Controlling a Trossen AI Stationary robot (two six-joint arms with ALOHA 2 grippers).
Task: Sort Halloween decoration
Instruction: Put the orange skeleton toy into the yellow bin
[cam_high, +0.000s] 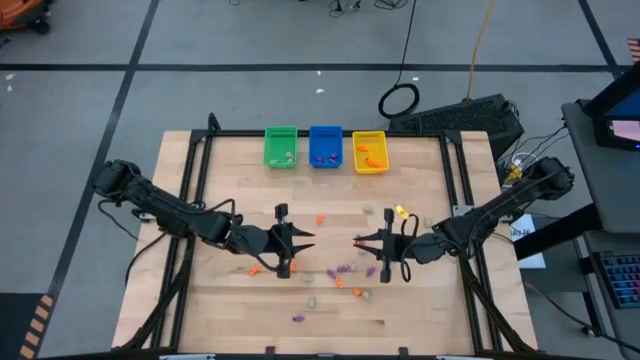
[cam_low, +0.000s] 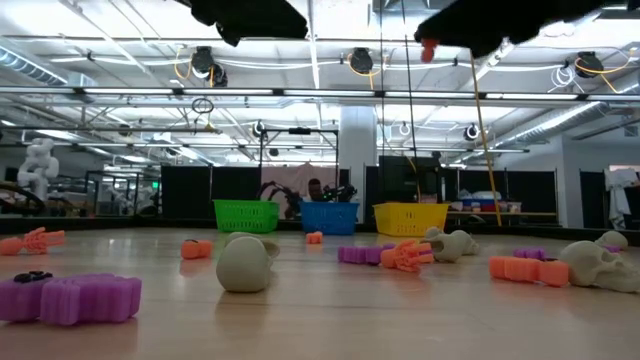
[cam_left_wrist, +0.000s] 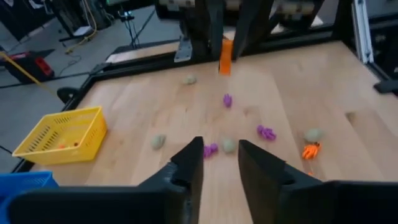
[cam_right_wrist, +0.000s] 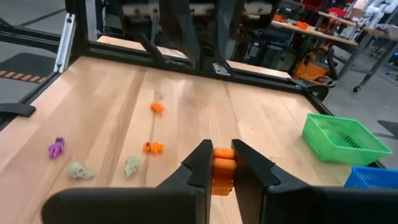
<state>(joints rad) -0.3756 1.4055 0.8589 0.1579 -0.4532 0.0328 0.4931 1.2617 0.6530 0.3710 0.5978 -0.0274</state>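
Orange, purple and pale Halloween decoration trinkets (cam_high: 342, 270) lie scattered on the wooden table. My right gripper (cam_right_wrist: 224, 163) hovers over the table's middle, right of centre, and is shut on one orange trinket (cam_right_wrist: 224, 167). That trinket also shows in the left wrist view (cam_left_wrist: 226, 56) and the low view (cam_low: 428, 50). My left gripper (cam_left_wrist: 221, 163) faces it from left of centre (cam_high: 305, 238). Its fingers stand a little apart with nothing between them, above the table. My right gripper pinches the orange trinket's two sides (cam_right_wrist: 224, 158) between its two fingers. The fingers come nearly level from the table's right side. The trinket is lifted clear of the table, and its lower end (cam_left_wrist: 225, 65) sticks out below the fingers.
A green bin (cam_high: 281, 147), a blue bin (cam_high: 325, 146) and a yellow bin (cam_high: 369, 152) stand side by side at the far edge, each holding a few trinkets. Black frame rails (cam_high: 195, 170) run along the table's sides. Skull-shaped pale pieces (cam_low: 245, 262) lie near the front.
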